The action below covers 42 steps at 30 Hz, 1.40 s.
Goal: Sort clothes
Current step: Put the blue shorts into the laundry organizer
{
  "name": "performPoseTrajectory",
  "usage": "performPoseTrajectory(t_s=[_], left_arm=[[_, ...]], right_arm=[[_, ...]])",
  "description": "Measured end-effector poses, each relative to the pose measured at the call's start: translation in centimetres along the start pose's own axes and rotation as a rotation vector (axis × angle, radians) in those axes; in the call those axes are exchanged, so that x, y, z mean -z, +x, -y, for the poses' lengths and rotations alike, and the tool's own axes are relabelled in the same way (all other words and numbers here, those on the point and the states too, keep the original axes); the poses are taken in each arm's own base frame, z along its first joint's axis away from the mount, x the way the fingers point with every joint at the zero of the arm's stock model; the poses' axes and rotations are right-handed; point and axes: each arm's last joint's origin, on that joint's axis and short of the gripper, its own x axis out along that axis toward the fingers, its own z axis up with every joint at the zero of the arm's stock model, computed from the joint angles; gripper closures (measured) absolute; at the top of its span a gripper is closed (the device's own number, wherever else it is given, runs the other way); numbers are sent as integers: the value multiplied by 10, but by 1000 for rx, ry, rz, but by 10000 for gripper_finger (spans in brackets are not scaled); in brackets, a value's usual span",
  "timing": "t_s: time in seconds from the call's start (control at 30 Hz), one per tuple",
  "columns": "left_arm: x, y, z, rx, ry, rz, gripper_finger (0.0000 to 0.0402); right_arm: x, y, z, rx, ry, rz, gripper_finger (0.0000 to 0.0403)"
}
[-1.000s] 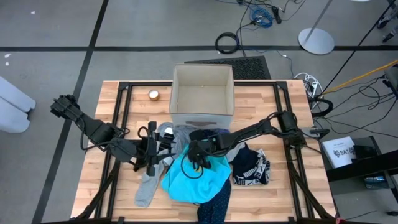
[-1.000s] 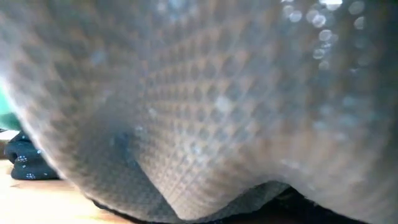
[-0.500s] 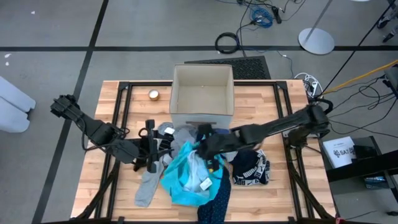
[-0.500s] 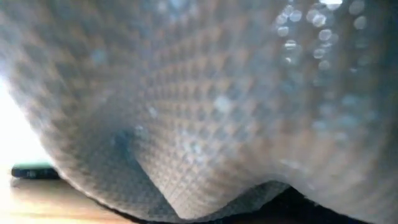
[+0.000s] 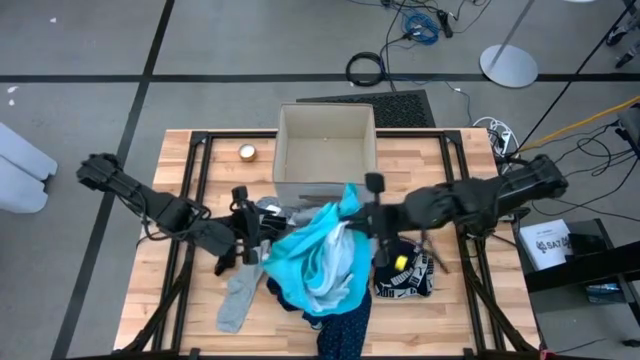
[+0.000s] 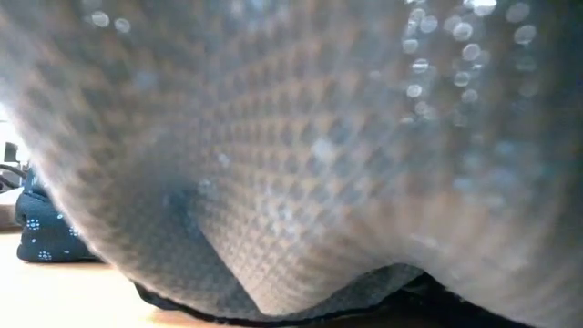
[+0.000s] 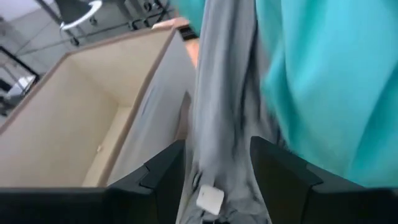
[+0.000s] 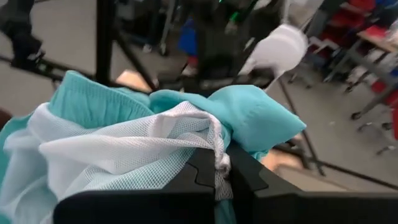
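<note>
My right gripper [image 5: 362,207] is shut on the bright turquoise garment [image 5: 318,255], raised above the pile in the table's middle. The garment shows its white mesh lining [image 8: 118,152]. My left gripper [image 5: 246,236] is part open, well above the table, just left of the pile. In its wrist view, grey cloth with a white tag [image 7: 219,143] shows between its fingers; whether they touch it I cannot tell. A grey sock [image 5: 236,298], the navy dotted garment [image 5: 345,330] and the black-and-white patterned one [image 5: 405,272] lie on the table. My right gripper pinches a bunched upper edge of the turquoise garment, outer cloth and white mesh lining together [image 8: 219,163], between its two fingers. It comes level from the table's right side. The garment hangs slack below the fingers, its lower part [image 5: 315,295] clear of the pile.
The beige open box [image 5: 325,150] stands just beyond the pile. A small round object [image 5: 247,152] lies left of it. Black frame rails [image 5: 195,190] run along the table's sides. In the low view, a cloth [image 6: 301,164] close to the lens hides nearly everything.
My right gripper has risen and drawn back toward the table's right and far side, keeping hold of the turquoise garment. The garment has been pulled up out of the pile and now hangs open with its lining showing; its lower part has come off the pile too.
</note>
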Motion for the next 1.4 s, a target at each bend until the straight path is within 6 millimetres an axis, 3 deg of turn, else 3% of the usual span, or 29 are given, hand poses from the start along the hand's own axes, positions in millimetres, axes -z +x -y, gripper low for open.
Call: performPoseTrajectory(t_s=[0.27, 0.57, 0.97, 1.13, 1.4], left_arm=[[36, 16, -4, 18, -124, 27, 212], [65, 40, -2, 9, -211, 80, 212], [92, 69, -8, -54, -329, 111, 212], [97, 82, -2, -38, -324, 93, 212], [90, 90, 7, 105, -351, 161, 212]], right_arm=[[-17, -31, 34, 162, -32, 135, 401], [-35, -46, 74, 365, -21, 356, 401], [-24, -47, 128, 585, 23, 345, 401], [-8, -33, 150, 639, 58, 265, 401], [33, 15, 177, 629, 86, 58, 401]])
